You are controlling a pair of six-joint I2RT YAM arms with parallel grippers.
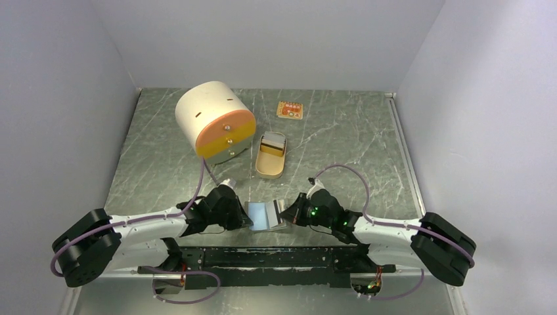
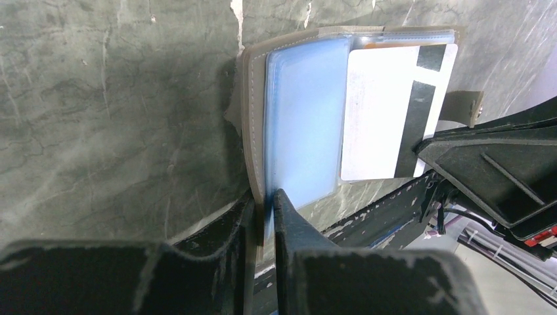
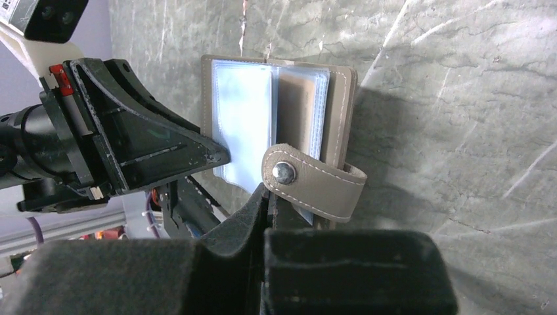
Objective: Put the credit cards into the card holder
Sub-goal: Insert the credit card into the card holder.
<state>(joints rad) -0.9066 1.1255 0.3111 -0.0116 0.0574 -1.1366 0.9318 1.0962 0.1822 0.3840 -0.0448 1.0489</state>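
The card holder (image 1: 266, 215) is a taupe book-style case with clear plastic sleeves, held open just above the table's near edge between both arms. My left gripper (image 2: 268, 197) is shut on its left cover and sleeve (image 2: 302, 118). My right gripper (image 3: 266, 190) is shut on the lower edge of its right-hand pages, just below the snap strap (image 3: 315, 180). A credit card (image 2: 381, 111), white-backed with a black stripe, lies against the right pages with its top edge under clear plastic. A small orange card (image 1: 289, 110) lies flat at the back of the table.
A white cylinder with an orange face (image 1: 215, 128) lies at the back left. An open tan oval tin (image 1: 270, 155) sits mid-table, just beyond the held case. Walls close the table on three sides. The arm mounting rail (image 1: 282, 257) runs along the near edge.
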